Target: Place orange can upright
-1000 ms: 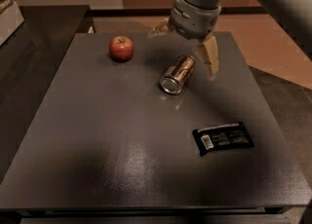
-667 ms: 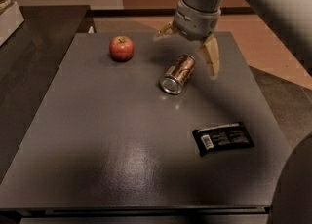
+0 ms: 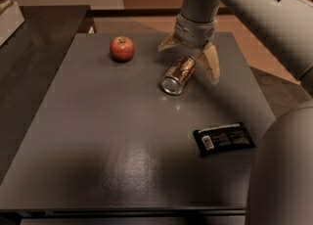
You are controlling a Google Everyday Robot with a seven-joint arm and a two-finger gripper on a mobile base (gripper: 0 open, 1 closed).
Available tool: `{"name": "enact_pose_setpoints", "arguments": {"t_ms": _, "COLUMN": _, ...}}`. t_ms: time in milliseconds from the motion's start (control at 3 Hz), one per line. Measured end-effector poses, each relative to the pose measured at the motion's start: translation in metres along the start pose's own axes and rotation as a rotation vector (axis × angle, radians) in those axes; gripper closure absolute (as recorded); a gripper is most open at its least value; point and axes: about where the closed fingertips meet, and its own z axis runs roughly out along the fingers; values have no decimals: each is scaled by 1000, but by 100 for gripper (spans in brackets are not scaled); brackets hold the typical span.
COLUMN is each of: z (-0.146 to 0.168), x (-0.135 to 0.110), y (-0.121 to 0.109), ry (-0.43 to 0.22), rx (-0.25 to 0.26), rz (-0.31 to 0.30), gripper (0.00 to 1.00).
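Note:
The orange can [image 3: 179, 74] lies on its side on the dark grey table [image 3: 98, 136], its silver end facing the front left. My gripper [image 3: 190, 57] hangs just over the can's far end with its two pale fingers spread wide, one finger [image 3: 211, 65] to the right of the can and the other to the upper left. The fingers are open and hold nothing.
A red apple [image 3: 122, 49] stands at the back left of the table. A flat black packet [image 3: 223, 139] lies at the front right. My arm crosses the top right and fills the lower right corner. A darker surface adjoins on the left.
The gripper has come down toward the can's far end. The can, apple and packet have not moved.

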Motion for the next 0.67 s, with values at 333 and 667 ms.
{"name": "enact_pose_setpoints", "arguments": {"t_ms": 333, "z": 11, "x": 4, "y": 0, "ry": -2, "rx": -20, "rz": -22, "gripper": 15}}
{"name": "enact_pose_setpoints", "arguments": {"t_ms": 667, "z": 14, "x": 5, "y": 1, "ry": -6, "rx": -20, "rz": -54, "gripper": 37}}
